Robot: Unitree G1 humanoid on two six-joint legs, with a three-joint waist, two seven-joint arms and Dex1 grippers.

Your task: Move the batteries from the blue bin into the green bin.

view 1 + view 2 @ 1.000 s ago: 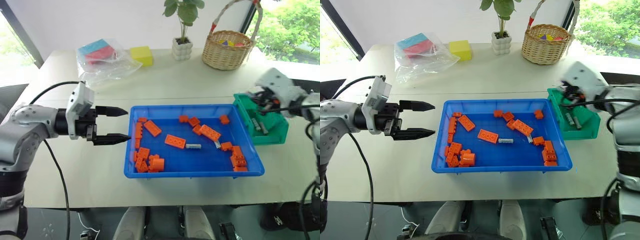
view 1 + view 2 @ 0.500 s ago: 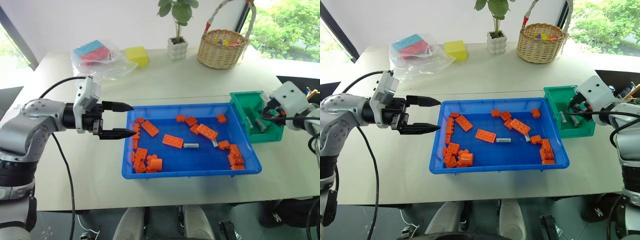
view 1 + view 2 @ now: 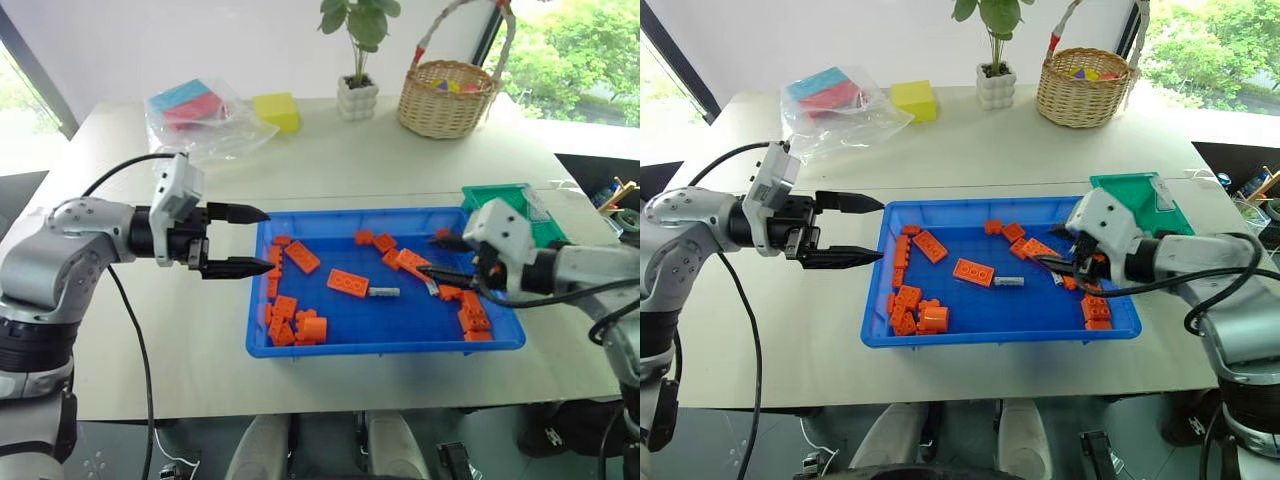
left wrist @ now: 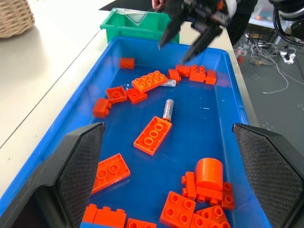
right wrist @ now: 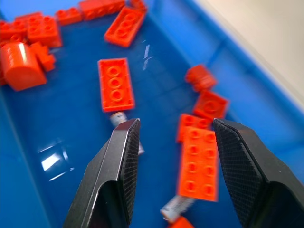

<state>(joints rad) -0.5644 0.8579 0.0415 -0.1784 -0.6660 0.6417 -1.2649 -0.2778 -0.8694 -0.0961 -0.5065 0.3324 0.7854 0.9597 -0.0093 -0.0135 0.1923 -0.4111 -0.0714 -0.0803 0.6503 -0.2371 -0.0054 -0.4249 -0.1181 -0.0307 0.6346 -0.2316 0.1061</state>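
Observation:
The blue bin (image 3: 385,342) sits mid-table, holding scattered orange bricks and two batteries. One battery (image 3: 383,292) lies near the bin's middle. The other battery (image 3: 430,287) is just under my right gripper (image 3: 428,254), which hovers open and empty over the bin's right part. In the right wrist view the open fingers (image 5: 121,161) frame a battery (image 5: 115,118) and a long brick. The green bin (image 3: 520,198) stands beyond the blue bin's right end, partly hidden by my right hand. At the bin's left rim, my left gripper (image 3: 266,240) is open and holds nothing.
Several orange bricks (image 3: 350,283) crowd the blue bin, with a heap at its left front. At the table's back are a wicker basket (image 3: 447,95), a potted plant (image 3: 361,95), a yellow block (image 3: 278,110) and a plastic bag (image 3: 200,118).
My right arm has swung from over the green bin to over the blue bin's right part. The left arm has stayed still.

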